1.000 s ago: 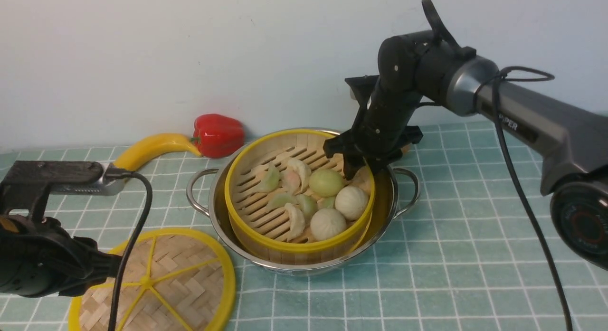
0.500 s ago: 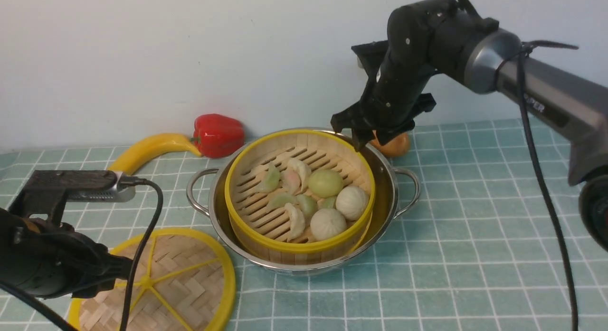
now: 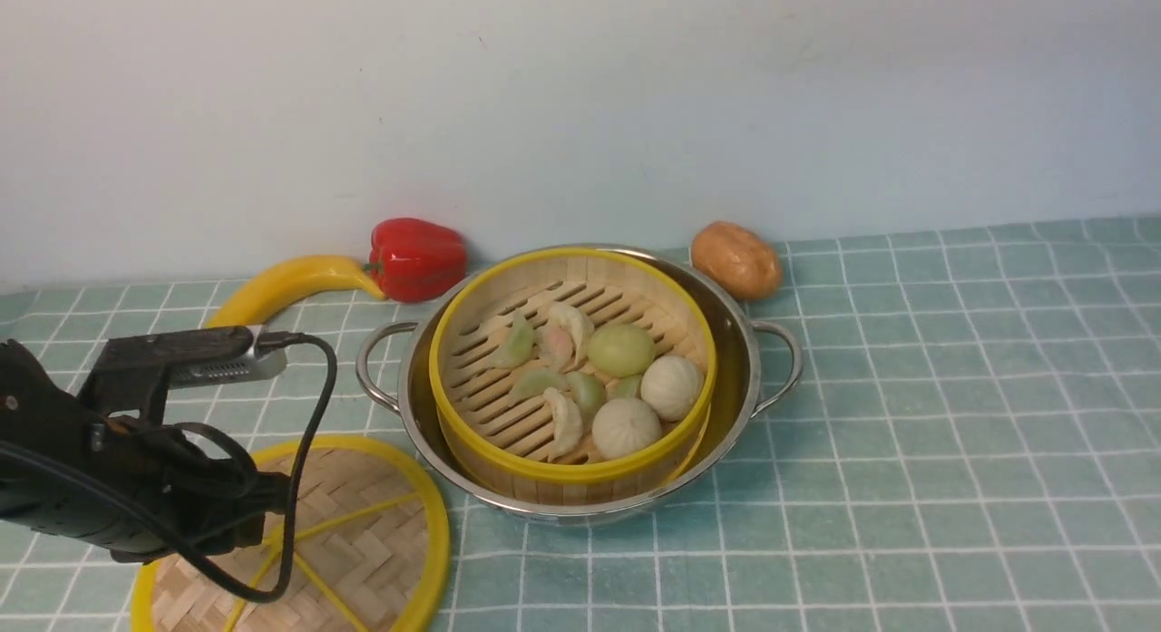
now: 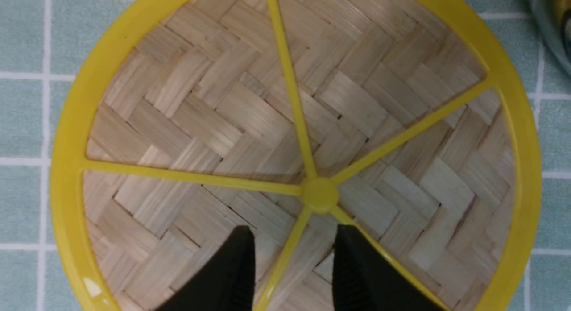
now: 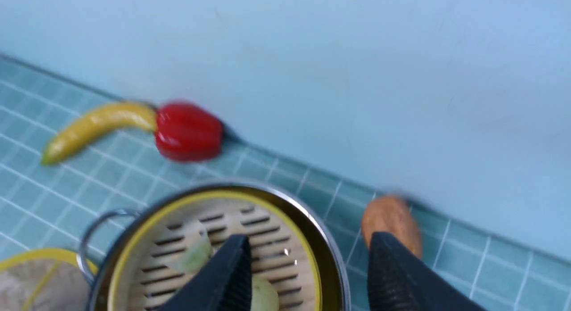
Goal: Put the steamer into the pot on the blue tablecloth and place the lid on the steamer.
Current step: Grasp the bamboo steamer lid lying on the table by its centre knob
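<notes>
Steamer (image 3: 508, 405): centre of the front view, sitting inside the pot (image 3: 735, 378), closer to the pot's left wall than to its right. It is uncovered, with pale dumplings and round buns (image 3: 626, 426) on its slatted floor.
Pot: stands on the blue tablecloth (image 3: 907, 432), a loop handle on each side.
Lid (image 3: 363, 532): lower left of the front view, flat on the cloth just beside the pot. It is partly hidden by the left arm and cut off by the bottom edge.
Left gripper (image 4: 293, 228): directly over the lid. Its fingers (image 4: 232, 266) are spread, one on each side of a yellow spoke close to the centre hub, and not clamped on it. Whether the tips touch the weave cannot be told.
Right gripper (image 5: 310, 236): out of the front view. Its wrist view shows the fingers wide apart and holding nothing, raised above the far rim of the steamer and pot.
Banana (image 3: 281, 283): left of centre, by the wall.
Red bell pepper (image 3: 417, 256): touching the banana's tip, behind the pot.
Potato (image 3: 736, 258): behind the pot's right side, by the wall.
</notes>
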Robot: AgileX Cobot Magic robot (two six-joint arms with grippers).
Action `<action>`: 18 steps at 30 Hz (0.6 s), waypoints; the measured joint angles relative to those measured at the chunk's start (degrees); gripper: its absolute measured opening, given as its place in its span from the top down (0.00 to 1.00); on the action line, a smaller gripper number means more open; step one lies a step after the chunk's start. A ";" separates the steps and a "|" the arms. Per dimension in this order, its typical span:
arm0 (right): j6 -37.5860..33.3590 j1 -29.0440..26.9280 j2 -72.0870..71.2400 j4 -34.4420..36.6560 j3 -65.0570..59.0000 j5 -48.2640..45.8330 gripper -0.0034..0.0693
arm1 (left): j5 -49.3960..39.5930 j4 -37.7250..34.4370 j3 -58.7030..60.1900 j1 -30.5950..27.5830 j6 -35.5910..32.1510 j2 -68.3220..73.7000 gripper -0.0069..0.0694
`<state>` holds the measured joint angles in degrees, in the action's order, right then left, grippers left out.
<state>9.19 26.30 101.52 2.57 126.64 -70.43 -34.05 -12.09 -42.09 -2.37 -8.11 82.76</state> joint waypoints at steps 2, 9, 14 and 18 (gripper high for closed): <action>-0.28 0.00 -3.19 -0.06 0.00 0.00 0.45 | 0.27 -1.16 0.00 0.02 -0.51 0.53 0.59; -0.46 0.00 -13.45 -0.11 0.05 0.00 0.45 | 1.73 -5.70 -0.07 0.02 -4.54 3.15 0.59; -0.52 0.00 -17.49 -0.11 0.10 -0.06 0.45 | 3.17 -6.56 -0.13 0.02 -5.55 5.12 0.59; -0.52 0.00 -19.46 -0.11 0.10 -0.06 0.45 | 4.61 -7.01 -0.20 0.02 -5.61 7.05 0.59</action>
<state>8.67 26.30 82.06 2.46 126.74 -70.48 -29.44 -19.10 -42.29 -2.34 -13.72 89.81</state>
